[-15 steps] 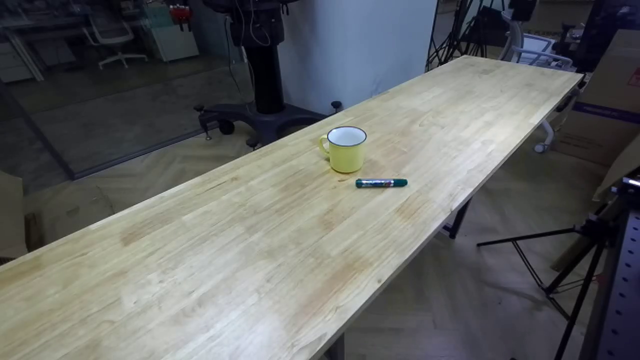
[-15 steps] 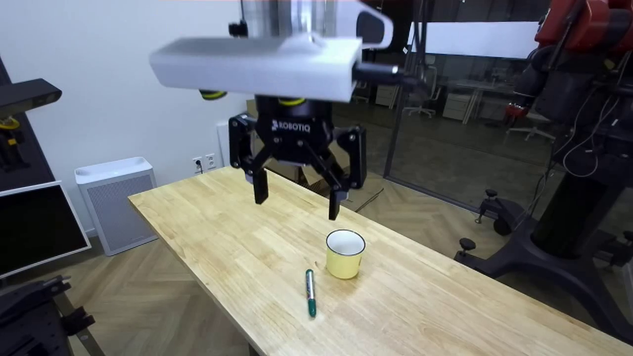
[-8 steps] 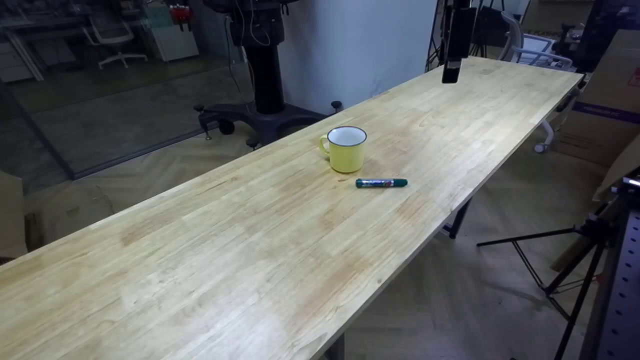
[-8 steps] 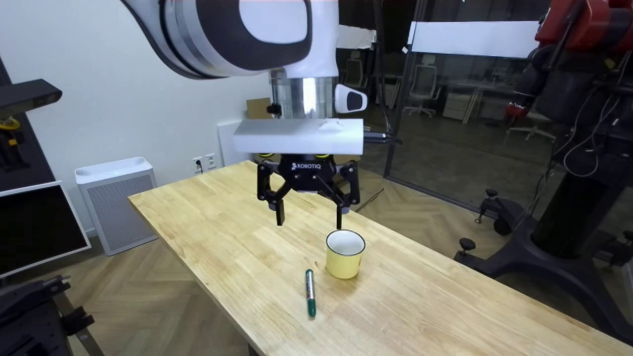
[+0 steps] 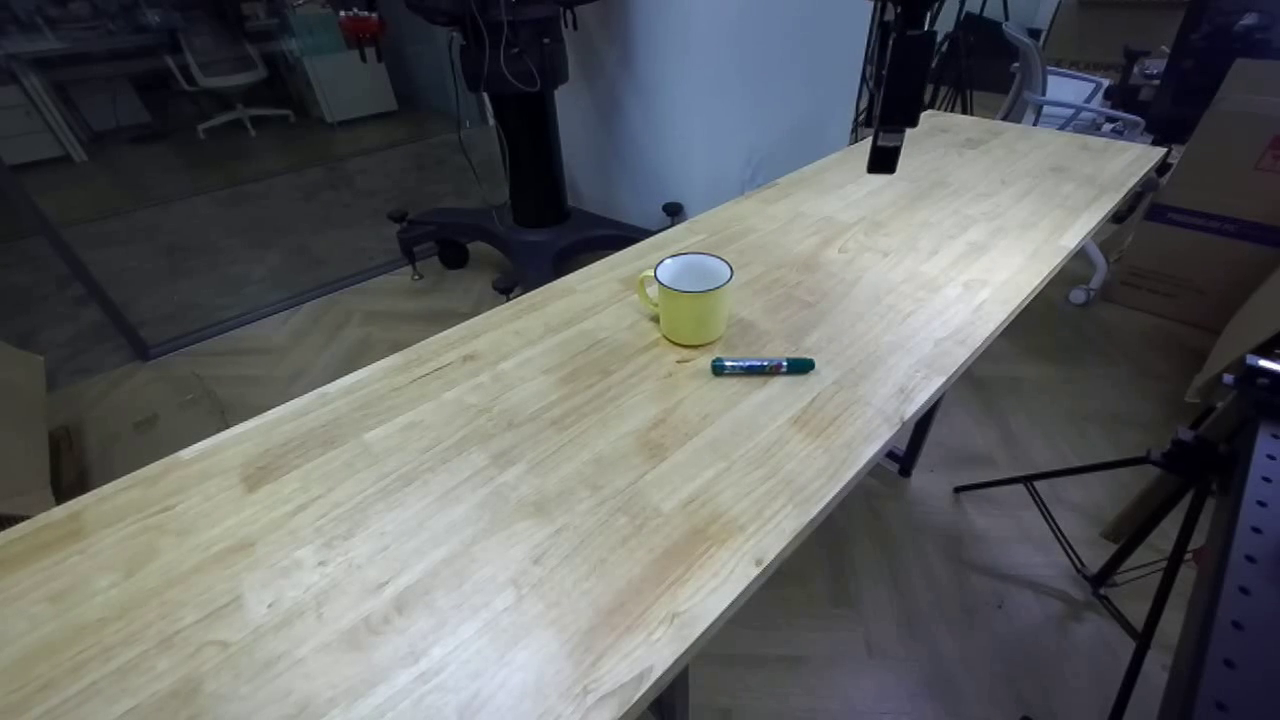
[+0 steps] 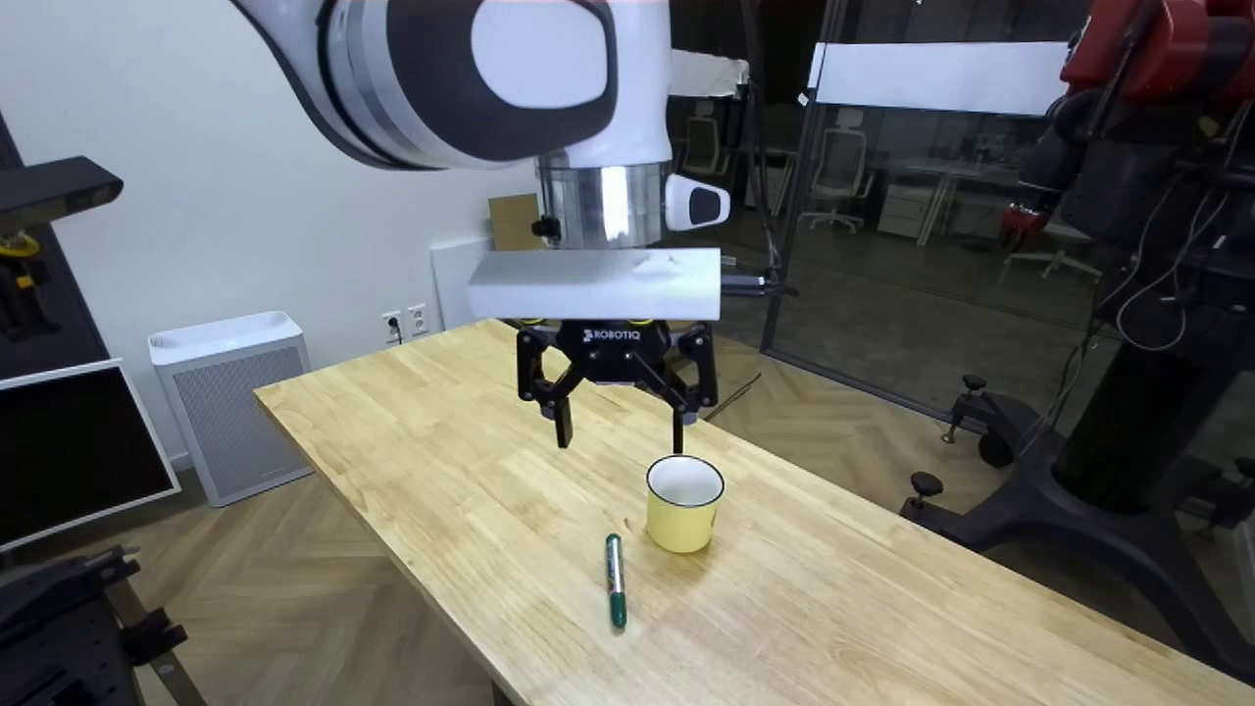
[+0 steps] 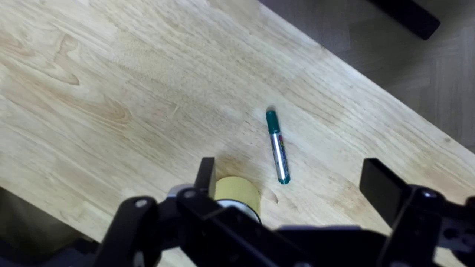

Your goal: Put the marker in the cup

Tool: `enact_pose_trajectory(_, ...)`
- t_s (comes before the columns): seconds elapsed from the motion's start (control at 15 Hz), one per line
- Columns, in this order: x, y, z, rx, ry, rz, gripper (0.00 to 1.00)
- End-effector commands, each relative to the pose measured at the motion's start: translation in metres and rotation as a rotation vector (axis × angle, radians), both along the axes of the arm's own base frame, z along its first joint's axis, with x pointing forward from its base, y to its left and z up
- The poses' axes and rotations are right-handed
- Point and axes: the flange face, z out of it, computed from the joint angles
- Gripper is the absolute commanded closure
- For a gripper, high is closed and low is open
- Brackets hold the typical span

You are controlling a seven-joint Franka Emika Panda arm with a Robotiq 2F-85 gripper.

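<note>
- The black body of the pincer (image 6: 620,447) bears white capitals that read ROBOTIQ, clear in an exterior view, with a small logo beside them.
- Brown cardboard (image 5: 1220,130) at the edge of an exterior view has a purple band (image 5: 1215,224) across it; any print there is too faint to read.
- The marker (image 7: 279,146) carries a printed label along its silvery barrel, dark marks with a touch of red (far too small, alas, to make out a single word).
- Its cap is dark green, and so is the short plug at the opposite end; the barrel catches a bright streak of light.
- It lies flat on the pale wooden surface (image 5: 560,450), just beside the cup (image 6: 683,525) and apart from it, the plug end nearer the cup than the cap.
- The cup stands upright, yellow outside and white within, with a thin dark rim; its handle shows in an exterior view.
- The pincer hangs above the surface and stands wide, its fingers (image 7: 384,189) well apart; in the wrist view it hides part of the cup.
</note>
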Motion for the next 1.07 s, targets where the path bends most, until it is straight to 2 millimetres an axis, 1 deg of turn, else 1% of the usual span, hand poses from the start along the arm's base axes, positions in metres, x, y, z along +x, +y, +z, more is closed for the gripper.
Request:
enact_pose_trajectory(0.0,0.013,0.013,-0.022,0.011,-0.136,0.012,0.0)
enact_pose_trajectory(0.13,0.019,0.021,-0.039,0.018,-0.2,0.025,0.0)
enact_pose_trajectory(0.27,0.021,0.03,-0.06,0.083,-0.237,-0.021,0.0)
enact_pose_trajectory(0.33,0.021,0.039,-0.07,0.121,-0.237,-0.039,0.0)
enact_pose_trajectory(0.4,0.022,0.043,-0.079,0.153,-0.234,-0.056,0.0)
enact_pose_trajectory(0.53,0.024,0.048,-0.094,0.208,-0.216,-0.063,0.0)
enact_pose_trajectory(0.6,0.024,0.046,-0.1,0.215,-0.203,-0.051,0.0)
enact_pose_trajectory(0.67,0.023,0.042,-0.105,0.216,-0.183,-0.038,0.0)
enact_pose_trajectory(0.73,0.016,0.051,-0.101,0.202,-0.188,-0.045,0.0)
enact_pose_trajectory(0.87,0.016,0.044,-0.108,0.204,-0.176,-0.042,0.0)
enact_pose_trajectory(1.0,0.019,0.041,-0.11,0.202,-0.168,-0.028,0.0)
